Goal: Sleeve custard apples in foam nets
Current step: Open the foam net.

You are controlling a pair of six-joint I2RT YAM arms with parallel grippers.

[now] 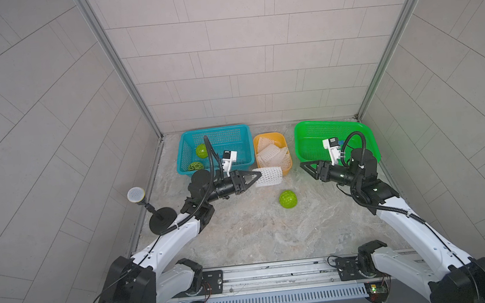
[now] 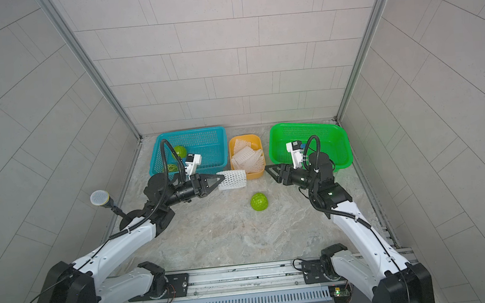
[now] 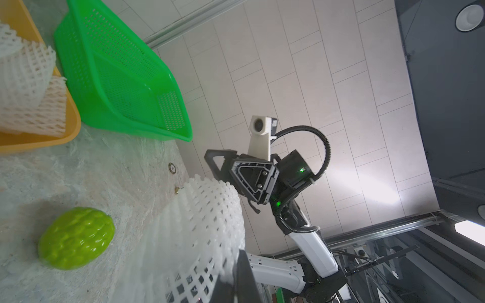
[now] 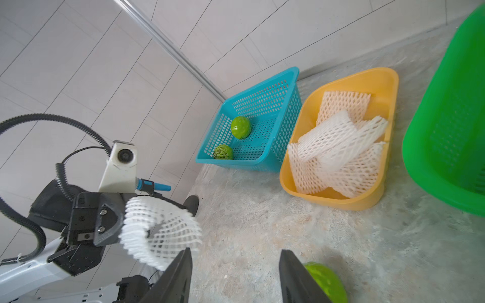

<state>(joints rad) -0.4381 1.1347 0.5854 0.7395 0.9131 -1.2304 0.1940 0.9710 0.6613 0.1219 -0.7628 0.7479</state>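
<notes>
Left gripper (image 1: 256,175): we see its jaws pressed together on one wall of the held foam net (image 1: 269,176). The net juts out past the tips on its side, its free mouth turned toward the other arm.
Right gripper (image 4: 236,278): its jaws are spread with nothing between them, and its tips point at the net's mouth but are apart from it.
Loose custard apple (image 1: 288,199): it rests on the table (image 1: 242,233), below the gap between the two sets of tips and nearer the right gripper, touching neither.
Step in hand: we judge that the net is being presented and the fruit is not yet picked up.
Doing it well: we would take the fruit across its widest part and leave its front half bare. Then we would drive it straight into the mouth while the left pinch holds only one wall, so that the tube can stretch.
Fruit's look: bright green and glossy, with bumpy scales, and round to slightly oval.
Net's look: a white, soft tube of diamond mesh, its mouth sagging to an oval in the right wrist view.
Elsewhere: two more custard apples (image 1: 201,150) lie in the blue basket (image 1: 214,130) behind the left gripper. Spare foam nets (image 1: 273,155) are piled in the yellow tray (image 1: 268,136) just beyond the held net.
</notes>
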